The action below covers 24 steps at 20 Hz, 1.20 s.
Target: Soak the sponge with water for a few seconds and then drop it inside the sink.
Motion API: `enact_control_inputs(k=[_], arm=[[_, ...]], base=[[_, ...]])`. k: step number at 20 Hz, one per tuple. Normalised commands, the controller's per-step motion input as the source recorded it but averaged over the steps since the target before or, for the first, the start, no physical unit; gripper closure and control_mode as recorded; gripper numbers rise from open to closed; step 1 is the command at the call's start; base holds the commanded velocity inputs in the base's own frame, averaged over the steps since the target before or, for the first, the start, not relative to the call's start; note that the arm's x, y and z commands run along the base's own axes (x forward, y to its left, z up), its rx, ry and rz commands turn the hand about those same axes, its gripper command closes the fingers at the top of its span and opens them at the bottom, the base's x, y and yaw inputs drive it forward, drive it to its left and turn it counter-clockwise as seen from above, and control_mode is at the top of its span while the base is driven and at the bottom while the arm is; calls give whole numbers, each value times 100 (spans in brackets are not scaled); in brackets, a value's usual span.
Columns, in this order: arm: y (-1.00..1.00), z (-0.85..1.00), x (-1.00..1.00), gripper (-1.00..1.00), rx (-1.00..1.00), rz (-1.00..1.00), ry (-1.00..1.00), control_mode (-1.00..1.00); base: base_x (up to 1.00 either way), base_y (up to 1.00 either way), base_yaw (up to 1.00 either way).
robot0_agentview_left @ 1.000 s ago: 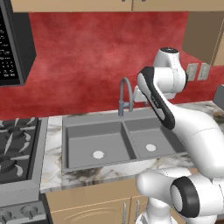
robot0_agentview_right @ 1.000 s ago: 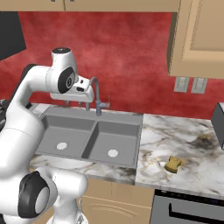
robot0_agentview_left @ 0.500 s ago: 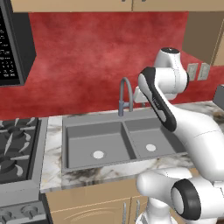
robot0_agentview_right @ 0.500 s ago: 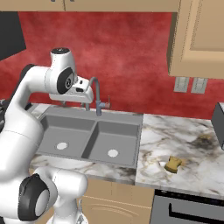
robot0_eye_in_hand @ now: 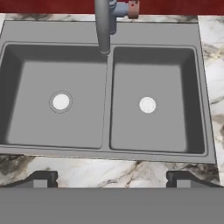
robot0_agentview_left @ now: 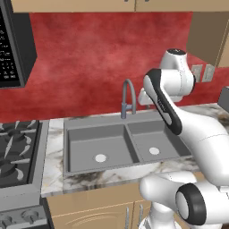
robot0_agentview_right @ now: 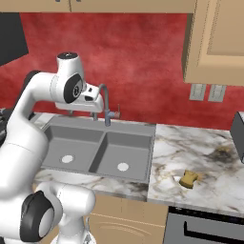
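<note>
The grey double-basin sink (robot0_eye_in_hand: 107, 131) lies straight below my hand, with a pale round drain in each basin. It is also in the left base view (robot0_agentview_left: 129, 134) and the right base view (robot0_agentview_right: 97, 157). My gripper (robot0_eye_in_hand: 111, 179) hangs open above the sink's front rim, its fingertips (robot0_eye_in_hand: 43, 178) wide apart with nothing between them. The yellow-tan sponge (robot0_agentview_right: 190, 178) rests on the marble counter to the right of the sink, far from the gripper. No water stream is in view at the faucet (robot0_eye_in_hand: 103, 26).
The arched grey faucet (robot0_agentview_right: 106, 102) stands behind the centre divider, close to my hand. A stove (robot0_agentview_left: 18, 147) borders the counter on the left, under a black microwave (robot0_agentview_left: 9, 44). A dark appliance (robot0_agentview_right: 238, 128) sits at the counter's far right, below a wall cabinet (robot0_agentview_right: 214, 38).
</note>
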Motion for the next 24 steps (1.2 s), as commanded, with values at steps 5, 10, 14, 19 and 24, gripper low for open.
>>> enact_control_inputs(k=[5,10,14,19,24], arm=[[-22,0,0,-100,0,0,-5,-100],[-18,0,0,-100,0,0,-3,-100],[-14,0,0,-100,0,0,-5,-100],[-7,0,-1,-100,1,1,-11,-100],[0,0,-1,-100,0,3,-13,-100]], base=[[0,0,0],[0,0,0],[0,0,0],[0,0,0],[0,0,0]])
